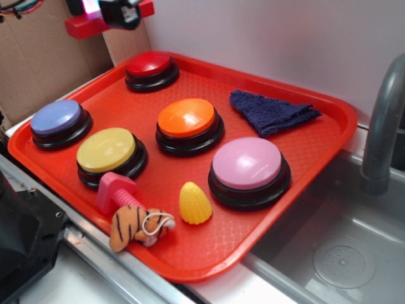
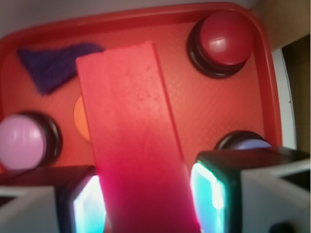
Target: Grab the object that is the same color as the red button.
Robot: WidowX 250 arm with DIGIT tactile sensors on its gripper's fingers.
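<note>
The exterior view looks down at an angle from in front of the tray point(image 1: 304, 244), near enough that the tray fills most of the picture. The wrist view looks straight down between the hand's fingers point(image 2: 214, 194) from above the tray's middle. Both show the red button point(image 1: 151, 66), the pink button point(image 1: 247, 166) and the cloth point(image 1: 272, 111).

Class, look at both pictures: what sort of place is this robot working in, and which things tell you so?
Probably a mock kitchen set up for robot trials. A grey faucet stands over a metal sink, and beside it a red tray holds dome buttons and toys. A cardboard backdrop suggests a staged set.
</note>
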